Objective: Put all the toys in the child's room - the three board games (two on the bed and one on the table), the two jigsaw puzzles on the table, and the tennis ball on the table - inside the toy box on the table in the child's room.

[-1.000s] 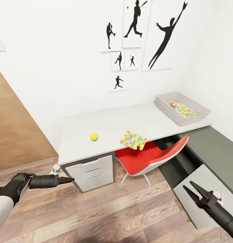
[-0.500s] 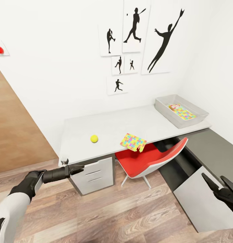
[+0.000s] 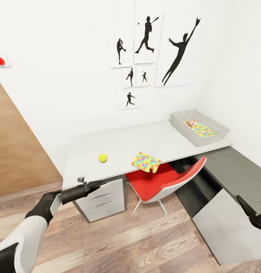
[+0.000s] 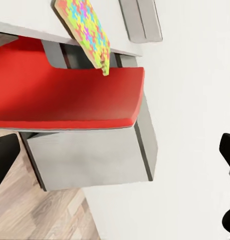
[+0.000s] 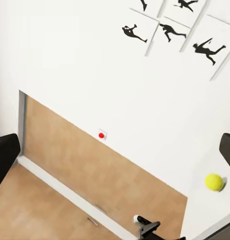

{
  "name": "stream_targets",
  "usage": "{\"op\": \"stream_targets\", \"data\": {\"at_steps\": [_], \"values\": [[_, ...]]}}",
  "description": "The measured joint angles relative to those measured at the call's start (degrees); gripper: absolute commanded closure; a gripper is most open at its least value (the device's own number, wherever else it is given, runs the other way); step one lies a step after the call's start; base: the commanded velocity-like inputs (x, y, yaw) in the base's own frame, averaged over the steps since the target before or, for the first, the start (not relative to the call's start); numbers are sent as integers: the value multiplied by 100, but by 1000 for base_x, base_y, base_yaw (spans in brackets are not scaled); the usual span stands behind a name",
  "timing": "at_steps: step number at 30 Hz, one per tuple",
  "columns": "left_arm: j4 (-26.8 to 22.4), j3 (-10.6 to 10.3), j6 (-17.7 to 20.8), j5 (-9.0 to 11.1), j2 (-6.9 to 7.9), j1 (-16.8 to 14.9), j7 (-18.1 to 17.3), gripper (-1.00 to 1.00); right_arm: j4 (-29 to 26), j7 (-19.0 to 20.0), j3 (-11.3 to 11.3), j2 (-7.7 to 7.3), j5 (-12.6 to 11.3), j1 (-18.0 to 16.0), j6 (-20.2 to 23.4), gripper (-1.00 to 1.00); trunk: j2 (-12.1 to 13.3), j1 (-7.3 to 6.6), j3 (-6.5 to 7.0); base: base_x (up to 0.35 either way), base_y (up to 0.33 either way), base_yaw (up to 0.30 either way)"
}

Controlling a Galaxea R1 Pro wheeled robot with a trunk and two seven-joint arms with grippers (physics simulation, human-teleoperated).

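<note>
— Facing the desk (image 3: 145, 138), we have its long pale top against the white wall, white drawers (image 3: 102, 199) under its near end and the darker lower section (image 3: 232, 170) running off its far end. What stands nearest it?

— A red chair (image 3: 164, 182), tucked partly under the desk's front edge, below the middle of the top. On the wall above the desk hang the black baseball silhouette pictures (image 3: 179, 53).

— And the toy box (image 3: 200, 127)?

— It sits at the desk's far end, close to the wall corner. Inside it we see one jigsaw puzzle (image 3: 201, 129) lying on something with a red and yellow print that we cannot identify.

— The other puzzle?

— The second jigsaw puzzle (image 3: 146, 162) lies on the desk's front edge, above the chair, one corner hanging over the edge. The left wrist view shows that overhanging corner too (image 4: 92, 30).

— Our arms?

— Our left pincer (image 3: 98, 184) hovers just off the desk's near front corner, beside the drawers, its fingers spread wide apart with nothing between them. Our right pincer (image 3: 255, 214) is low beside the desk's lower section, fingers spread apart and empty.

— And the tennis ball (image 3: 102, 158)?

— Resting on the desk top towards the near end, apart from the puzzle; the right wrist view catches it as well (image 5: 214, 182).
</note>
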Motion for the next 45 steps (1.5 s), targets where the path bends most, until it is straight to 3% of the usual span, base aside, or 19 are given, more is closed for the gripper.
{"op": "stream_targets", "data": {"at_steps": [5, 11, 22, 37, 45], "values": [[-2, 264, -5, 373, -123, -7, 619, -100, 3, 3, -11, 23, -2, 6, -9, -100, 0, 0, 12, 0, -51, 0], [-2, 365, -1, 529, -205, -8, 1011, -100, 5, -5, -16, 51, -2, 7, -17, -100, 0, 0, 14, 0, -133, 0], [-3, 379, -9, 534, -184, -8, 1053, -100, 1, -32, -14, 80, 5, 7, -4, -100, 0, 0, 16, 0, -29, -12], [-3, 380, -2, 527, -149, -9, 996, -100, 2, -29, -15, 92, 4, 8, -4, -100, -1, -1, 114, 21, -82, -187], [-6, 558, 0, 533, -138, -8, 975, -100, 1, -24, -16, 123, 8, 7, -5, -100, 0, 0, 143, 18, 28, -73]]}}
